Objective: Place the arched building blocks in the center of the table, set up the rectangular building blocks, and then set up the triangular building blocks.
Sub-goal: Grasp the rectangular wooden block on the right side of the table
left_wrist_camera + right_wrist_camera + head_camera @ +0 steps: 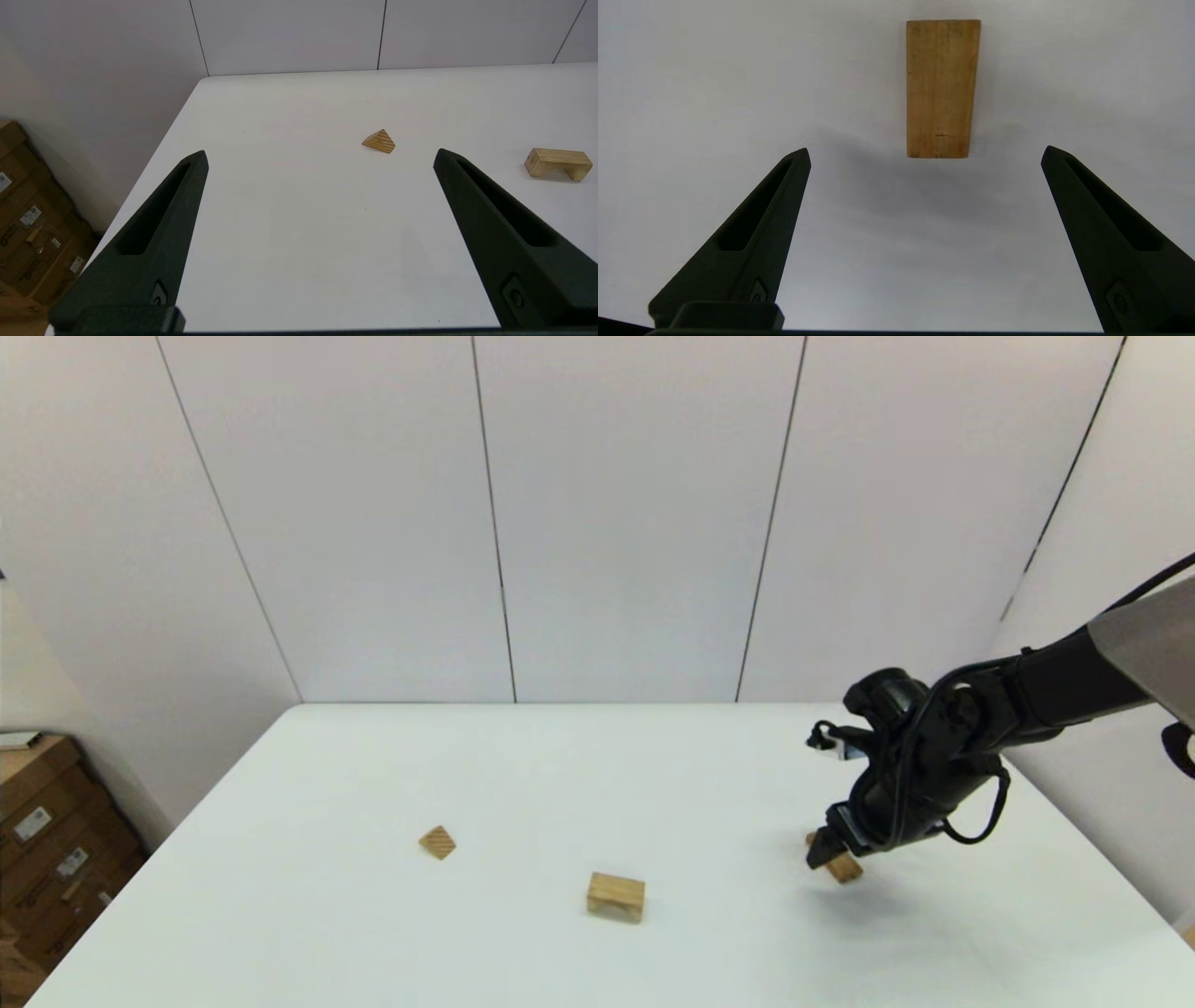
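Over on the right, the right gripper (924,151) hangs wide open just above the flat rectangular block (942,88), not holding it. Near the middle sits the arched block (615,896). Triangle block (437,842) waits at left. Stacking is not begun.

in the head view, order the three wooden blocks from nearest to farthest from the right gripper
1. Rectangular plank, lying flat right under the open right gripper, table's right side.
2. Arched block, near the middle, toward the front.
3. Triangular wedge, farthest, on the left.
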You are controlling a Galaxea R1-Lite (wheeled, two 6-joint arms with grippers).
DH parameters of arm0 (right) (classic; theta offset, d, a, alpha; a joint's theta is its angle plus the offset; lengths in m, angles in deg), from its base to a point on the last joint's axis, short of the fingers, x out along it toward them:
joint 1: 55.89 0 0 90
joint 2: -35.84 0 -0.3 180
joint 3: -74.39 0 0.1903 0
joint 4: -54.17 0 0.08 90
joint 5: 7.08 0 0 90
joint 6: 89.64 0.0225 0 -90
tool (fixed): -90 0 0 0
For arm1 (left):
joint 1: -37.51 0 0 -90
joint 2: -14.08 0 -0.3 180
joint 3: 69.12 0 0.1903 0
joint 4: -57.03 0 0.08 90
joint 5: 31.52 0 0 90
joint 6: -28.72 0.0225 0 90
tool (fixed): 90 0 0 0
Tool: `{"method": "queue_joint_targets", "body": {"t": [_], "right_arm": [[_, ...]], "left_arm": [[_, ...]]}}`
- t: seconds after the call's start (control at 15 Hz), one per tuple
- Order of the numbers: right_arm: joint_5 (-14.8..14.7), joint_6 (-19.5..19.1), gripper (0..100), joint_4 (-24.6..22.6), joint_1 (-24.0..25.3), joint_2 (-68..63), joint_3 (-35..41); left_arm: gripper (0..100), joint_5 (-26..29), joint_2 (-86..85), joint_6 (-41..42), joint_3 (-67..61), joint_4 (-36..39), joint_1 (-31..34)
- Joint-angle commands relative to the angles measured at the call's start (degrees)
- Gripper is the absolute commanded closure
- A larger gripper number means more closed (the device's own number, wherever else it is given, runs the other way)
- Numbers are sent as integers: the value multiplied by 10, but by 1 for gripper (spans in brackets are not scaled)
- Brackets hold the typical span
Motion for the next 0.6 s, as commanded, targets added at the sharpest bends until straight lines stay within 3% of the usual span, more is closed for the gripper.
{"method": "queue_joint_targets", "body": {"t": [0.07, 0.6], "right_arm": [[1, -2, 0, 0, 8, -20, -5], [-2, -4, 0, 5, 11, -42, -41]], "left_arm": [[0, 0, 0, 0, 0, 0, 0], [0, 0, 0, 0, 0, 0, 0]]}}
